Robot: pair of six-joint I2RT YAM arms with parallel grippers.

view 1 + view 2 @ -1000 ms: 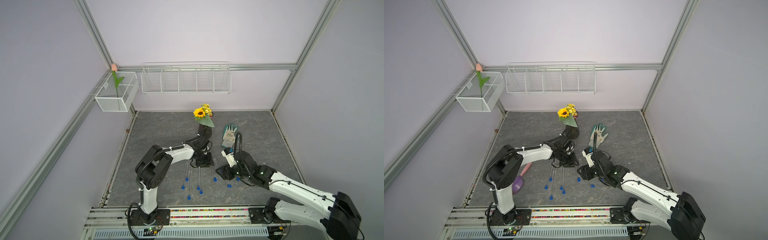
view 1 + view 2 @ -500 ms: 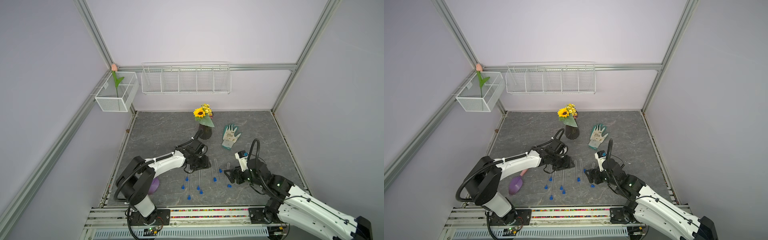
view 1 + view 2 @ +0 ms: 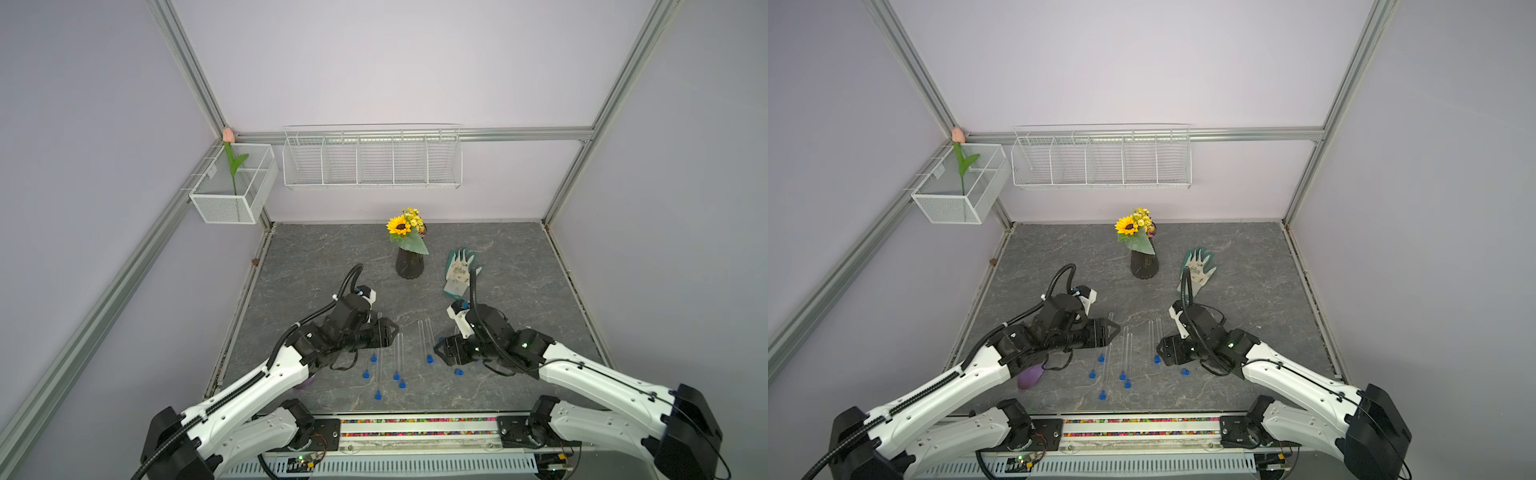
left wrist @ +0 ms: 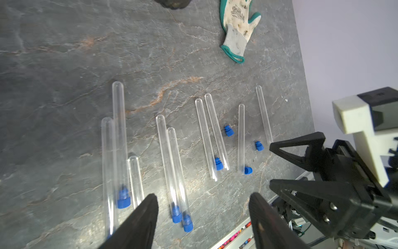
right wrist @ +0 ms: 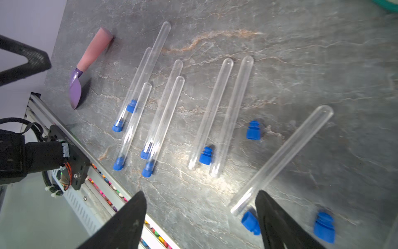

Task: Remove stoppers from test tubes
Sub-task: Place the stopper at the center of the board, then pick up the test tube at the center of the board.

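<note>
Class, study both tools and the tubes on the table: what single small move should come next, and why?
Probably lower the open, empty left tool onto the nearest test tube, since its blue stopper is still seated; the right tool, also open and empty, could then pull it.

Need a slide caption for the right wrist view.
Open right gripper above test tubes, loose blue stoppers and a purple scoop.

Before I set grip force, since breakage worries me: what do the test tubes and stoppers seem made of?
Test tubes: clear, glossy, glass or hard plastic; the tabletop shows through, highlights glint. Stoppers: matte blue, ribbed, probably rubber or soft plastic.
</note>
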